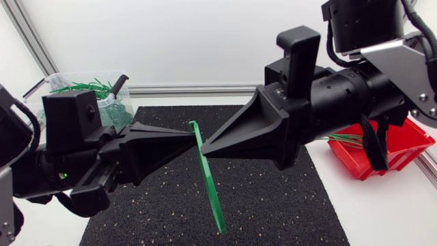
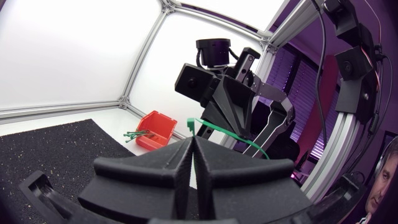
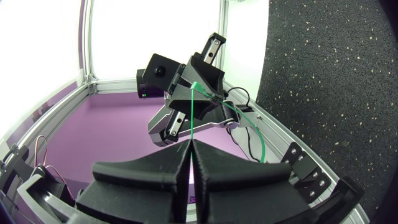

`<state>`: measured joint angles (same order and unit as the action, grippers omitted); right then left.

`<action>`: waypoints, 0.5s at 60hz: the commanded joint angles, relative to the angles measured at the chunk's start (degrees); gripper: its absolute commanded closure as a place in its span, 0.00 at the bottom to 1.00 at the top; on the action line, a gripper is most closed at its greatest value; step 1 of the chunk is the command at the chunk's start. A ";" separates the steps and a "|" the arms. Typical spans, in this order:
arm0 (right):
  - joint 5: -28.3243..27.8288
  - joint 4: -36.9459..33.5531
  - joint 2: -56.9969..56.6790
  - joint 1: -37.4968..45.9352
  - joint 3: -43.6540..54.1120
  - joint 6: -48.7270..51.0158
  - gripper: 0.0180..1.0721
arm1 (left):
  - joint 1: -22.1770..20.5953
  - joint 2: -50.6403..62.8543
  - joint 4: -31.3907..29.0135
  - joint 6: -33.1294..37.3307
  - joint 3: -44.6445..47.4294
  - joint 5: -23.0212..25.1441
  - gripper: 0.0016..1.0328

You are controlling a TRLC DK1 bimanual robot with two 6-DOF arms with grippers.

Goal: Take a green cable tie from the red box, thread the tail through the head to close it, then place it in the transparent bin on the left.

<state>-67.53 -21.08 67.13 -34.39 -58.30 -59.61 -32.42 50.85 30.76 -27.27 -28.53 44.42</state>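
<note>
Pinched green cable tie above middle of bench, left fingers and right fingers shut on it; hung well clear of red box at right edge.

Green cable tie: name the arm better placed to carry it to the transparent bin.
Left, probably. Both the left gripper and right gripper pinch the green cable tie, but the transparent bin sits beside the left arm.

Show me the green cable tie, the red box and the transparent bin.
green cable tie [image 1: 209, 179], head view, middle of its strap.
red box [image 1: 407, 146], head view, its side wall.
transparent bin [image 1: 56, 83], head view, its left wall.
</note>
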 commanded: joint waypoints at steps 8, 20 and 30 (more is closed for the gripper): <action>-0.32 -0.63 0.45 -0.15 -0.23 -1.56 0.94 | -0.01 1.01 1.32 -2.97 -1.35 -0.39 0.96; -0.24 -1.59 -2.27 -0.76 -1.37 -1.56 0.94 | -0.18 0.74 1.14 -6.40 -4.07 -2.59 0.96; -0.24 -2.74 -2.89 -0.76 -2.08 -1.29 0.94 | -1.94 -0.05 0.35 -7.63 -5.13 -4.17 0.96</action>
<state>-67.53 -22.76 65.12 -34.63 -58.74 -59.64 -32.95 51.37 31.05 -33.06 -31.73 40.91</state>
